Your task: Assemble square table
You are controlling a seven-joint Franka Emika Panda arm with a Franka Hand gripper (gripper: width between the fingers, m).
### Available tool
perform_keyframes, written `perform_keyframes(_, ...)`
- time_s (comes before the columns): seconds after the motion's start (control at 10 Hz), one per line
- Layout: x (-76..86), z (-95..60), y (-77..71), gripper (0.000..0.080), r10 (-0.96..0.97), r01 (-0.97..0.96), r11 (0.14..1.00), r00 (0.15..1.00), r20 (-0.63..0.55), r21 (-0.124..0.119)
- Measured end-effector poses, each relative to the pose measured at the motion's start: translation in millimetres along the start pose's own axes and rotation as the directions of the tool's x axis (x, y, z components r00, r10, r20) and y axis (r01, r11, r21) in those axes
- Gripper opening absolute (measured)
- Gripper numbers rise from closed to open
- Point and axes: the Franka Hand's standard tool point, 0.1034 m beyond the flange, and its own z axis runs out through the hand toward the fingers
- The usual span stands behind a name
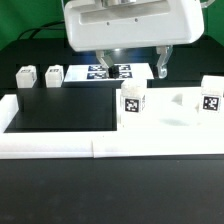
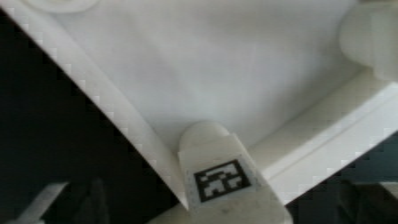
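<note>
**Desk:** What does the exterior camera show?

**Photographer:** The arm's gripper (image 1: pixel 131 68) hangs over a leg (image 1: pixel 132 101) that stands on the white tabletop (image 1: pixel 170 122). Its jaws are spread wide and hold nothing.

**Desk:** Which way is that leg from the gripper?

**Photographer:** Straight down at 6 o'clock, just beneath it. The wrist camera has the leg (image 2: pixel 217 172) in line with the gap between the fingers, with no contact visible.

**Desk:** And its axis?

**Photographer:** It is upright, running 12 to 6 in the exterior view, with its tag facing the lens. My judgement is that the next move is a plain descent, with the jaws closing across the leg's short width.

**Desk:** Where is everything else?

**Photographer:** The tabletop lies flat at 4 o'clock in the frame, snug against the low wall (image 1: pixel 60 146). A second leg (image 1: pixel 210 96) stands at 3 o'clock. One loose leg (image 1: pixel 25 77) and another loose leg (image 1: pixel 53 74) sit at 9 o'clock, well apart from the gripper. I cannot tell whether the standing legs are screwed tight.
</note>
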Motion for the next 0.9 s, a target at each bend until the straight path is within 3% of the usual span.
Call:
perform_keyframes(0.5, 1.7, 2.2, 6.7, 0.0648, -0.27, 0.27, 0.962, 0.963, 0.0, -0.03)
perform_keyframes(0.7, -8.9, 24.2, 17.0, 0.0648, -0.342, 0.341, 0.936, 0.94, 0.007, -0.083)
perform_keyframes(0.9, -11.8, 46.8, 36.5, 0.0648, -0.334, 0.334, 0.936, 0.942, 0.016, -0.108)
